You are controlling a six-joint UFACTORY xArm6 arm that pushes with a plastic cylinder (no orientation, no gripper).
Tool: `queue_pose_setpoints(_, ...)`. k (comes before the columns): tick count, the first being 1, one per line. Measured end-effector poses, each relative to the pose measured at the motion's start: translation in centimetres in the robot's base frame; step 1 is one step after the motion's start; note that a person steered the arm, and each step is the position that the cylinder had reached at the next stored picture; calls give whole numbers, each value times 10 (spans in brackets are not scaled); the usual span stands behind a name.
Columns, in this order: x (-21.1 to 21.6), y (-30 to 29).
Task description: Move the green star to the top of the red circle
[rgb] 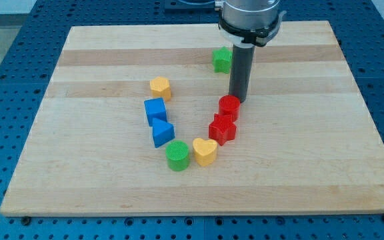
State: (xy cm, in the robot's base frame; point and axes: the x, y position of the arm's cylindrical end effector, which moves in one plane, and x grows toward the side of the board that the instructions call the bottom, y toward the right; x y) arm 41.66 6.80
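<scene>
Green star block (222,60) sits near the wooden worktop's (99,173) top, apart from red circle block (229,107). My tip (237,99), a bare rod tool without jaws, touches the circle's upper edge. Star unplaced; task barely begun.

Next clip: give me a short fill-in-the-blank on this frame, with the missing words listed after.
1. My tip sits just above the red ____ in the view.
2. The green star lies toward the view's ____ from the red circle.
3. The red circle touches the red ____ below it.
4. Between the green circle and the red star lies the yellow ____.

Missing words: circle; top; star; heart
</scene>
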Motion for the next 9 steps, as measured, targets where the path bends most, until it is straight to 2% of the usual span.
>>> queue_pose_setpoints(1, -19, 17)
queue_pose_setpoints(3, -115, 42)
queue_pose_setpoints(4, -166, 7)
queue_pose_setpoints(5, -182, -15)
queue_pose_setpoints(6, -186, -18)
queue_pose_setpoints(7, -161, -24)
queue_pose_setpoints(9, -141, -24)
